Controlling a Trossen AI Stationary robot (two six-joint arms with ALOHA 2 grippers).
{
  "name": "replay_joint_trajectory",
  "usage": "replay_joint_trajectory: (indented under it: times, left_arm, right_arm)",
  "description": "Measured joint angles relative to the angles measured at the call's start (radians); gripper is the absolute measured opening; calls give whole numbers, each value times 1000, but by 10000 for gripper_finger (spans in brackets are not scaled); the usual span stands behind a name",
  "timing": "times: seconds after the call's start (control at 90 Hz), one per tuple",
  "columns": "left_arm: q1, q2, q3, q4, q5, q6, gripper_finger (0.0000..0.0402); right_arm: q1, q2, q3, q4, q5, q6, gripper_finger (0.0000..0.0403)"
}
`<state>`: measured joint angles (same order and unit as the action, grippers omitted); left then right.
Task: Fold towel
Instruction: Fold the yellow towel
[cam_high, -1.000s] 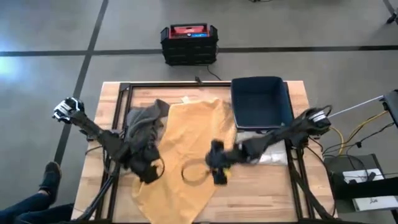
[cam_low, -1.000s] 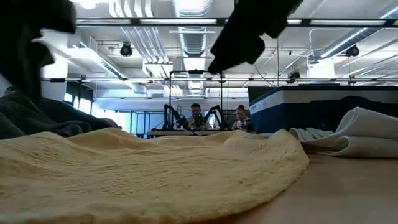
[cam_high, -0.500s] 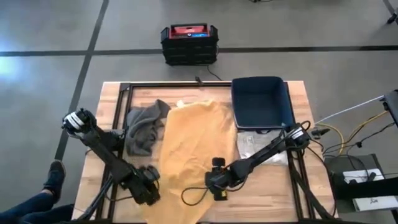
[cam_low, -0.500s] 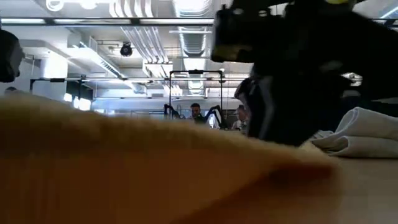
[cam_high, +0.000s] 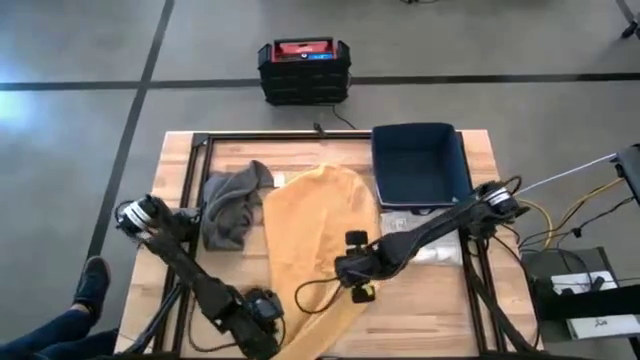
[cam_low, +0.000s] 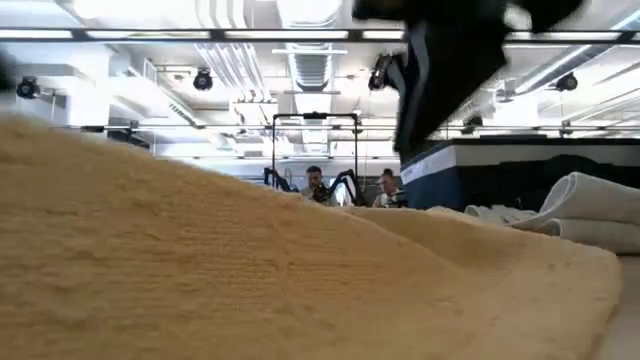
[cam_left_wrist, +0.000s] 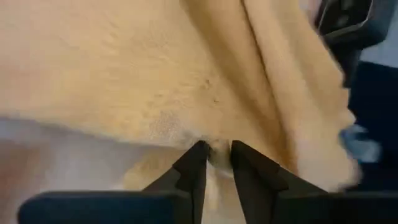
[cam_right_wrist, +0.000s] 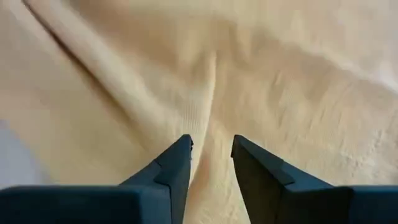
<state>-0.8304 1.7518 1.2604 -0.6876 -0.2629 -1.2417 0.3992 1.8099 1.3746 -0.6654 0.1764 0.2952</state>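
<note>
A yellow towel (cam_high: 320, 220) lies lengthwise down the middle of the table, and its near end reaches the near edge. It fills the lower part of the low view (cam_low: 250, 280). My left gripper (cam_high: 265, 312) is at the towel's near left part, shut on it (cam_left_wrist: 216, 158). My right gripper (cam_high: 355, 272) stands over the towel's near right part, open and holding nothing. A crumpled grey towel (cam_high: 230, 205) lies on the table to the left of the yellow one. My left gripper pinches the yellow towel's edge (cam_left_wrist: 214, 148) between its two fingers, at the near left part of the cloth. The fingers come in low from the table's near left. The cloth rises away from them in long folds. My right gripper holds its two fingers apart above the towel, over the near right part. Creases run beneath the fingers. The cloth below them lies on the table.
A dark blue bin (cam_high: 420, 165) stands at the far right. Folded white cloths (cam_high: 425, 250) lie in front of it, to the right of my right gripper. A black and red case (cam_high: 303, 70) sits on the floor beyond the table.
My left gripper has gone toward the table's near edge and then right, drawing the towel's left part with it. The towel is now narrower and clear of the grey towel. My right gripper dipped toward the near edge and came back.
</note>
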Motion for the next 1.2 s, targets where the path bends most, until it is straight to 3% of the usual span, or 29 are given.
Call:
replay_joint_trajectory:
  times: [0.1, 0.2, 0.267, 0.411, 0.533, 0.622, 0.8, 1.1, 1.2]
  left_arm:
    - [-28, -6, 60, -229, -93, -24, 58]
    - [-56, -14, 42, -280, -66, -35, 56]
    - [-68, -12, -4, -215, -42, -25, 51]
    - [-79, -12, -123, 100, -37, 71, 39]
    - [-76, -5, -229, 228, -40, 75, 28]
    - [-73, -4, -289, 291, 28, 35, 22]
    - [-119, -11, -324, 267, 119, -209, 21]
    - [-337, -9, -319, 225, 133, -908, 21]
    - [-391, -11, -313, 217, 136, -1012, 21]
  right_arm:
    - [35, -7, -1, 57, 4, 34, 93]
    - [81, 26, -6, 94, 0, 49, 88]
    - [108, 63, -8, 132, 4, 54, 83]
    - [143, 147, -11, 190, 7, 56, 72]
    - [144, 200, -10, 226, 7, 94, 60]
    - [143, 216, -11, 208, 7, 102, 52]
    - [144, 215, -9, 111, 7, 129, 38]
    - [142, 208, -9, -98, 12, 177, 28]
    - [140, 206, -5, -109, 10, 167, 31]
